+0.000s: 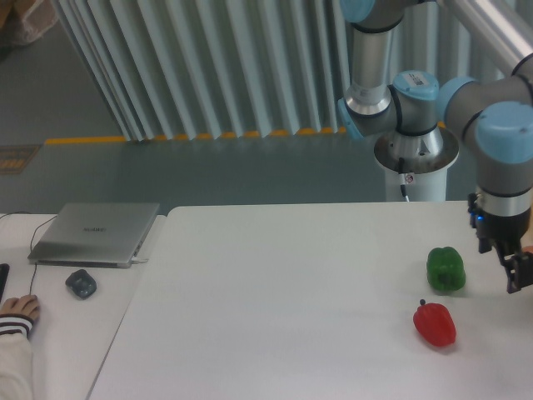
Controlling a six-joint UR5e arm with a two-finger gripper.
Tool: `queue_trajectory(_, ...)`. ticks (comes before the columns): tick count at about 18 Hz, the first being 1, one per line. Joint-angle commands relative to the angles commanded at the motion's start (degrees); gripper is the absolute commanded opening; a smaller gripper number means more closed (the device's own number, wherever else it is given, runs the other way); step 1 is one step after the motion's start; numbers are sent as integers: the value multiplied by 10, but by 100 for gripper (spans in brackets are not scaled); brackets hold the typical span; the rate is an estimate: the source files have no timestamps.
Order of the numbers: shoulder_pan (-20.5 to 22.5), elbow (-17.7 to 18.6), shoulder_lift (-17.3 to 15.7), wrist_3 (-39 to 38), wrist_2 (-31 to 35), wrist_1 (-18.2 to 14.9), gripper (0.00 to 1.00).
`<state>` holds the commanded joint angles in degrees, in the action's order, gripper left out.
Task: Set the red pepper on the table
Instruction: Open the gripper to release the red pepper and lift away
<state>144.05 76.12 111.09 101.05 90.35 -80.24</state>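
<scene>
Red and glossy, the pepper (435,324) lies on the white table (275,300) toward its right side, apart from everything: the green pepper (445,268) sits near it, up and to the right, with a clear strip of tabletop between them. The gripper (518,271) hangs at the right edge of the view, above the surface and well clear of the red pepper; it holds nothing, but it is cut by the frame edge and I cannot tell whether its fingers are apart or together. By the look of things the placing itself is done, and what remains is only for the arm to draw off and park, which calls for no more than a path that avoids the green pepper beside it. The red pepper rests on its side, its dark stem at the upper left, so its long axis seems to run from upper left to lower right across the table.
</scene>
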Motion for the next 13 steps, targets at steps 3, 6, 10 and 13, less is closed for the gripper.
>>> queue_trajectory(3,11,0,-3,13,0,0,100)
queue_trajectory(6,11,0,-3,13,-2,1,100)
queue_trajectory(10,11,1,-3,11,-1,1,100)
queue_trajectory(13,11,3,-4,9,-1,1,100)
